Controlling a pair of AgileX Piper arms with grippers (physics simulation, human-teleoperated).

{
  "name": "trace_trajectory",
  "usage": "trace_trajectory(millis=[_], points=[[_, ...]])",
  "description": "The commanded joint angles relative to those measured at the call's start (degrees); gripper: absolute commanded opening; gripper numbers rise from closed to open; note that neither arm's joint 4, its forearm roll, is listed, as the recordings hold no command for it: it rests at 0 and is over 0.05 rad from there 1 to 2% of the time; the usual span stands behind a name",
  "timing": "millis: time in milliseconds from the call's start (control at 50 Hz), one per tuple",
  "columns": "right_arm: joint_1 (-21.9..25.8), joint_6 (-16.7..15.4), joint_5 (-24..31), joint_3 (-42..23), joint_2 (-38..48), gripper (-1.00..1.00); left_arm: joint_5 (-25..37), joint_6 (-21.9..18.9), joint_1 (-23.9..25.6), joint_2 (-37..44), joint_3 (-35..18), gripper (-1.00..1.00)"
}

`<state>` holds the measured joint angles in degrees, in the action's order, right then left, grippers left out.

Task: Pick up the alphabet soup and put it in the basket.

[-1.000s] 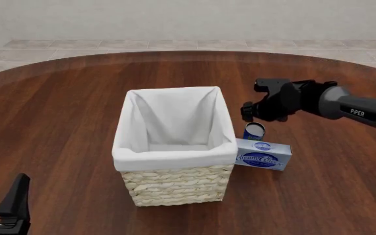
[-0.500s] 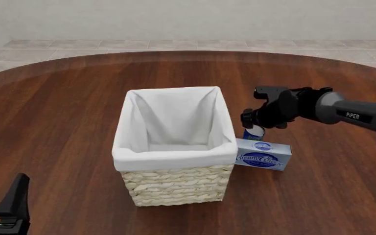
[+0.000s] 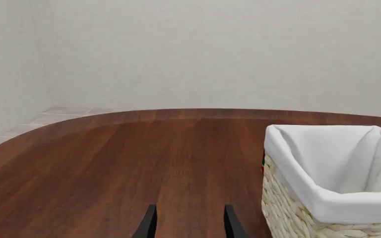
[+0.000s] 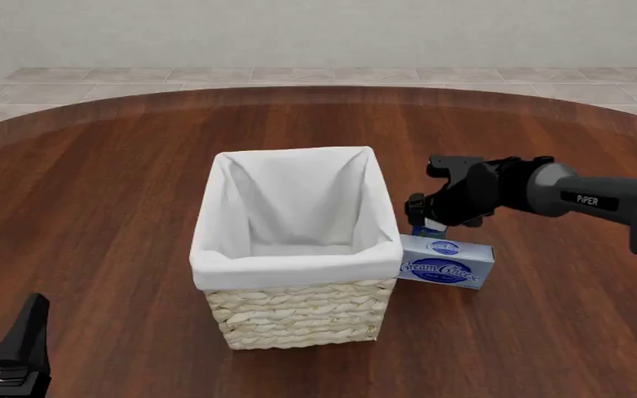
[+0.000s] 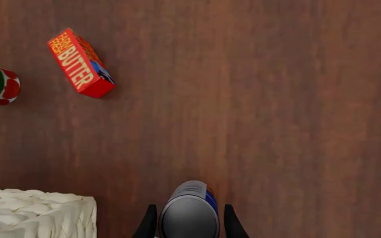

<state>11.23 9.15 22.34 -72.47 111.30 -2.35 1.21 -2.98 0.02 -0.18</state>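
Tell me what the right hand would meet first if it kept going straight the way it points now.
The alphabet soup: in the right wrist view the can already sits between the fingers of the right hand, which points down. Going on, the fingertips would probably reach the table beside the can; the depth left is unclear.

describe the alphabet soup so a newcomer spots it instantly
Find the big wicker basket mid-table. Just to its right, behind the flat blue-and-white cream cheese box, the right pincer straddles the alphabet soup. It is the only small round can there, with a grey metal top.
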Motion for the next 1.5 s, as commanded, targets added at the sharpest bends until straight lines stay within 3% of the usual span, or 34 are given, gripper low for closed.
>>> trace_trajectory(millis=[20,360,380,1300,1500], points=[[0.2,0.7,-0.5,0.4,0.5,1.0,0.0,0.0,0.0,0.0,0.0,1.0],[0.8,1.8,-1.6,1.9,1.3,1.0,0.1,0.0,0.0,0.0,0.0,1.0],[0.1,0.4,-1.2,1.6,1.3,-1.0,0.1,-0.1,0.0,0.0,0.0,1.0],[-0.6,-4.7,-1.8,1.0,-0.9,-1.0,0.1,0.0,0.0,0.0,0.0,1.0],[-0.5,-7.1,-2.6,0.8,-2.5,-1.0,0.0,0.1,-0.1,0.0,0.0,1.0]])
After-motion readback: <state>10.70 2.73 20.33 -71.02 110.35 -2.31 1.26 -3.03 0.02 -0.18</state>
